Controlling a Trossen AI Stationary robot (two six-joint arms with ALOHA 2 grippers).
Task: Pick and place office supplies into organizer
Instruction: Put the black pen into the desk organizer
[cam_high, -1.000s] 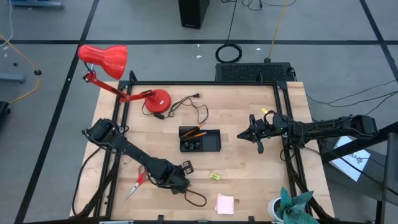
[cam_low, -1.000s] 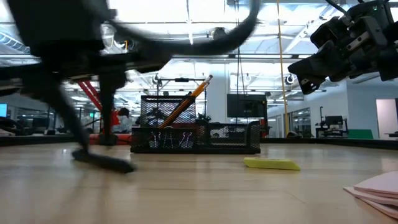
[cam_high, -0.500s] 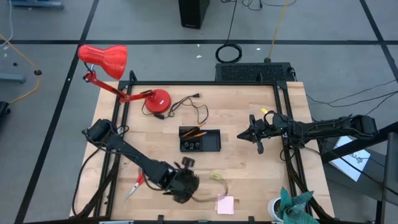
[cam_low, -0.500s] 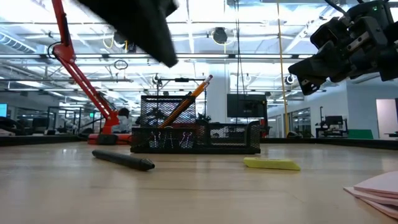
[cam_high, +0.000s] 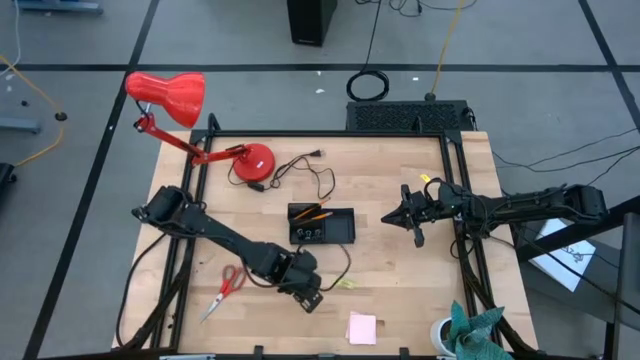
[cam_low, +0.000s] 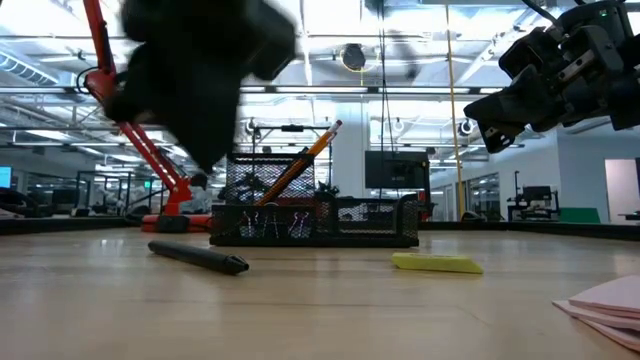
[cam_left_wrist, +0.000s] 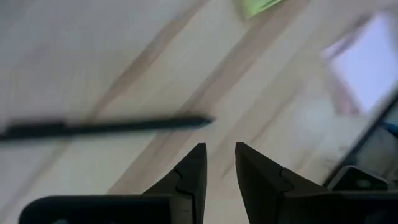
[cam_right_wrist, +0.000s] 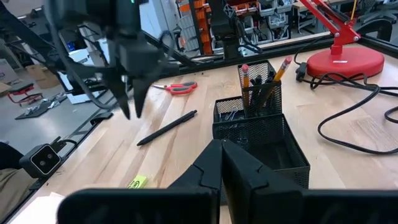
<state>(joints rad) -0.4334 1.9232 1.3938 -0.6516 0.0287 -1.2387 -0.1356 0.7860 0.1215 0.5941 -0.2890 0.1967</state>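
Pick step in hand, aimed at a loose dark pen. Left pincer hangs above the worktop near the front centre, jaws a narrow gap apart, nothing between them; the pen lies flat just ahead of the tips in the wrist view. Organizer sits mid-worktop, roughly 12 o'clock from the left pincer, orange pencils already standing in it, binder clips in the front cell. Right pincer waits at 3 o'clock of the organizer, fingers pressed shut, empty. Still loose: red-handled scissors at 9 o'clock of the left pincer, small yellow item at 3 o'clock and close, pink sticky-note pad at 5 o'clock near the front edge. Next move, by my read: drop, straddle the pen mid-barrel, close; jaws may need widening first. Room: open wood between pen and organizer, clear lift path. Watch the black lamp cord and red desk lamp behind the organizer, and the front edge close below.
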